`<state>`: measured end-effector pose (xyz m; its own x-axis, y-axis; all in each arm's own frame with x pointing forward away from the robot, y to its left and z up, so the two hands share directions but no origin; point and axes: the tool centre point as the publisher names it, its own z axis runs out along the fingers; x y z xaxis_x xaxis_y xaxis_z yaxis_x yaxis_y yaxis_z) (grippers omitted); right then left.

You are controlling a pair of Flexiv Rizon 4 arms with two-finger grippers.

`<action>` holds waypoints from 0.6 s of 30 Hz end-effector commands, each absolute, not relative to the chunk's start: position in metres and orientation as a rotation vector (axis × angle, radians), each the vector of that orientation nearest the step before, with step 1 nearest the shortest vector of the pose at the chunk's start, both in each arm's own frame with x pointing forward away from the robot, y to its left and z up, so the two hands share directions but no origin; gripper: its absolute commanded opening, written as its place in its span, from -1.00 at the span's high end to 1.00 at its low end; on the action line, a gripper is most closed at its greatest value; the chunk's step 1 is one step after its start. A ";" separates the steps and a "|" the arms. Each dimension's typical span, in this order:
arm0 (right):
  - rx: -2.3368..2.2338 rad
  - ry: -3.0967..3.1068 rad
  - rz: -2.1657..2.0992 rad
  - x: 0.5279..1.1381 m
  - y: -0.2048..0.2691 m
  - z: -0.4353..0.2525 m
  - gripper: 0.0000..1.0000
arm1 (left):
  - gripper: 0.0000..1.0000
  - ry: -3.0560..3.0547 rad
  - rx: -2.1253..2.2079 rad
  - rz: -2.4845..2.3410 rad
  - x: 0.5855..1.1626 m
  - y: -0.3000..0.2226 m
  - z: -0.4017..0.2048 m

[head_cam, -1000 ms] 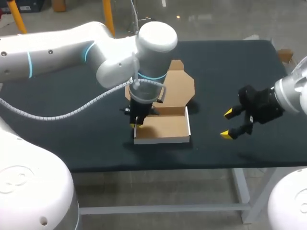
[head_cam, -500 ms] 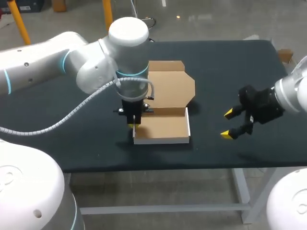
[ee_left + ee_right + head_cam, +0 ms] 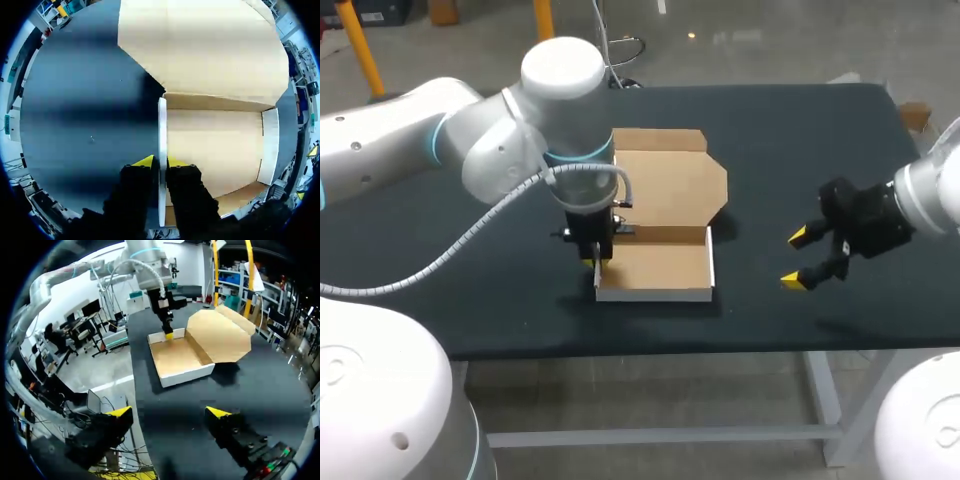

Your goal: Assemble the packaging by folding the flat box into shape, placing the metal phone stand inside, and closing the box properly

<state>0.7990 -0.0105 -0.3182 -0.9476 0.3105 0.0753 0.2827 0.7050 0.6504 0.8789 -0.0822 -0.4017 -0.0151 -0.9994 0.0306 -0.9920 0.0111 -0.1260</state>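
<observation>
Left end effector [image 3: 160, 161], pointing straight down, pinches a side wall of the box [image 3: 215, 145]; right end effector [image 3: 794, 259] hovers spread.

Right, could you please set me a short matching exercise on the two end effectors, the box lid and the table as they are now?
Things:
1. left end effector
2. right end effector
3. box lid
4. table

States:
A. open, holding nothing, off to one side of the box
B. folded open
C. black surface
D. shut on the box side wall

Pairs: 1-D, 2-A, 3-B, 4-C
</observation>
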 end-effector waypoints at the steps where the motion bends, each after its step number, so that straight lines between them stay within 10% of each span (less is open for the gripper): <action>1: 0.493 2.866 1.092 0.801 -0.011 -0.318 -1.00 | 0.57 2.177 -2.148 -0.163 0.878 -0.085 -0.402; 9: 0.490 2.867 1.091 0.801 -0.009 -0.317 -1.00 | 0.23 2.178 -2.156 -0.191 0.879 -0.083 -0.400; 11: 0.490 2.868 1.090 0.801 -0.008 -0.317 -1.00 | -0.04 2.183 -2.162 -0.212 0.878 -0.083 -0.399; 14: 0.490 2.868 1.088 0.802 -0.008 -0.317 -1.00 | -0.99 2.186 -2.170 -0.250 0.876 -0.081 -0.397; 18: 0.492 2.870 1.089 0.802 -0.007 -0.318 -1.00 | -1.00 2.205 -2.179 -0.335 0.873 -0.079 -0.389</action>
